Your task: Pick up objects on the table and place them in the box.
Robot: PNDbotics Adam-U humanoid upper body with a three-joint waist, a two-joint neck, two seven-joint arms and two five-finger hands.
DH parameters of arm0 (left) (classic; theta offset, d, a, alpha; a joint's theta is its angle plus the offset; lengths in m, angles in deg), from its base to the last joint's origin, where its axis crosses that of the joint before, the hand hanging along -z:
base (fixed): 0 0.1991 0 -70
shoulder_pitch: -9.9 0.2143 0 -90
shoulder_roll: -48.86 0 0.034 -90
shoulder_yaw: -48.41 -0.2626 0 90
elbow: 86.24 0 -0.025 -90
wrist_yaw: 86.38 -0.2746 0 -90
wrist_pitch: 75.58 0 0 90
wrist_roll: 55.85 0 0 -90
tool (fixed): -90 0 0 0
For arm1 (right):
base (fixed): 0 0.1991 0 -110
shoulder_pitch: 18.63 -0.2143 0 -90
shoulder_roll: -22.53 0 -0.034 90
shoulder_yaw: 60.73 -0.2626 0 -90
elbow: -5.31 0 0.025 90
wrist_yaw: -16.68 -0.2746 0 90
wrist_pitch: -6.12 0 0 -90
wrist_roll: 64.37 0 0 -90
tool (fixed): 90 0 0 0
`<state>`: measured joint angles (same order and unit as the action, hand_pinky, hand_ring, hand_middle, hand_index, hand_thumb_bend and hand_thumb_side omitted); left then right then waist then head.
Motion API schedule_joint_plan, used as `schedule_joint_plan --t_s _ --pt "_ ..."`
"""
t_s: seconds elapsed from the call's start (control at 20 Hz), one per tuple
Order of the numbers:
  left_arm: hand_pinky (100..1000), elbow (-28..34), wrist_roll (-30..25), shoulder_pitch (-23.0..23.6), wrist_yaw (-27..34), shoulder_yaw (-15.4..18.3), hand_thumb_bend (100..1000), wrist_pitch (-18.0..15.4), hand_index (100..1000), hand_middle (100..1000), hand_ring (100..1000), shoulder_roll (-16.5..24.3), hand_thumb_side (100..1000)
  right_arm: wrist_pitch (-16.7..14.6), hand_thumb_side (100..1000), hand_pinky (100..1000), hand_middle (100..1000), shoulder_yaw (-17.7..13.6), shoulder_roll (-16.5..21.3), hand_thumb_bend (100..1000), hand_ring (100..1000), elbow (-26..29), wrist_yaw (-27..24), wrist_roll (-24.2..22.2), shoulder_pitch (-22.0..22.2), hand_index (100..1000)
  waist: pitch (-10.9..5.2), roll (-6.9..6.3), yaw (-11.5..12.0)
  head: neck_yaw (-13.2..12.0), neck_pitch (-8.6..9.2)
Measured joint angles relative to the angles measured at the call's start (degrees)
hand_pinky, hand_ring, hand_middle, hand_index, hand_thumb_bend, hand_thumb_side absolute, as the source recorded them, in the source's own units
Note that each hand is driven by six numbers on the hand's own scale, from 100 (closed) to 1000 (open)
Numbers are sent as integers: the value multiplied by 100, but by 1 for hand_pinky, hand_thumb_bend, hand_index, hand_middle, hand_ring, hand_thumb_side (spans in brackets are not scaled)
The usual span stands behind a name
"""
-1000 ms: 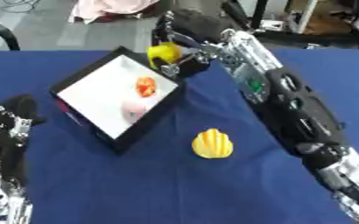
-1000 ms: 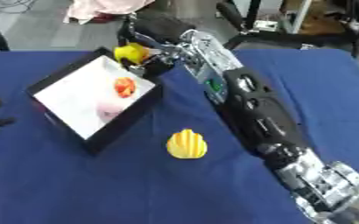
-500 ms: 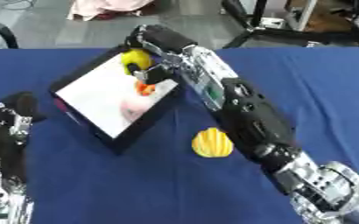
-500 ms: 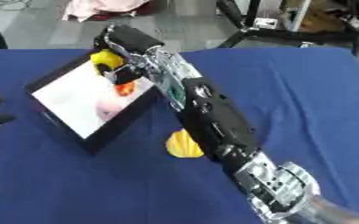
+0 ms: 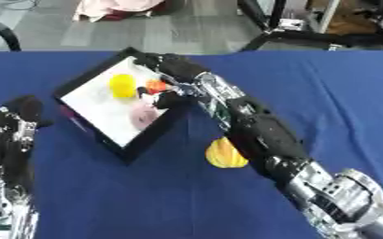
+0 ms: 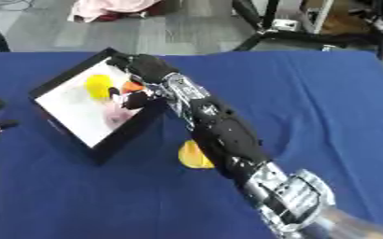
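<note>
I have the right robot hand stretched out over the near-right rim of the box, its fingers relaxed and carrying nothing that I can see. It sits low above the box interior because that is where things get let go. Just left of the fingers, a small yellow object lies on the white floor of the box, apart from the hand. Beside it, an orange object sits partly behind the hand, and a pale pink object lies a little nearer to me. So three things are in the box, as I read it.

The box is turned at an angle on the blue counter, one corner pointing toward me, so the arm crosses its right wall to reach inside.

Outside the box, a yellow ridged object lies on the counter just beside the forearm, near the box's lower right side. My judgement is that this is the next thing to fetch, and the arm will have to draw back clear of the box wall before it can come down on it.

My left robot hand rests idle at the lower left, fingers slack and pointing up, holding nothing, well apart from the box contents.
</note>
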<state>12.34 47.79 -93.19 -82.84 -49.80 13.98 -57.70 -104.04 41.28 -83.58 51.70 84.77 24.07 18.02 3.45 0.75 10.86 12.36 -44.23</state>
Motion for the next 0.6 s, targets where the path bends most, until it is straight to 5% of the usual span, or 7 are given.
schedule_joint_plan --t_s 0.2,0.6 --pt "621 0 24 4 -5 22 770 -3 684 579 850 3 579 -251 475 893 936 73 221 100 845 381 -382 -133 111 975 0 0 -113 -80 0" --pt "620 0 113 75 -32 111 773 -3 684 579 851 70 578 -134 498 878 913 286 1131 100 831 2382 -2287 -1047 826 959 0 2 -341 -237 0"
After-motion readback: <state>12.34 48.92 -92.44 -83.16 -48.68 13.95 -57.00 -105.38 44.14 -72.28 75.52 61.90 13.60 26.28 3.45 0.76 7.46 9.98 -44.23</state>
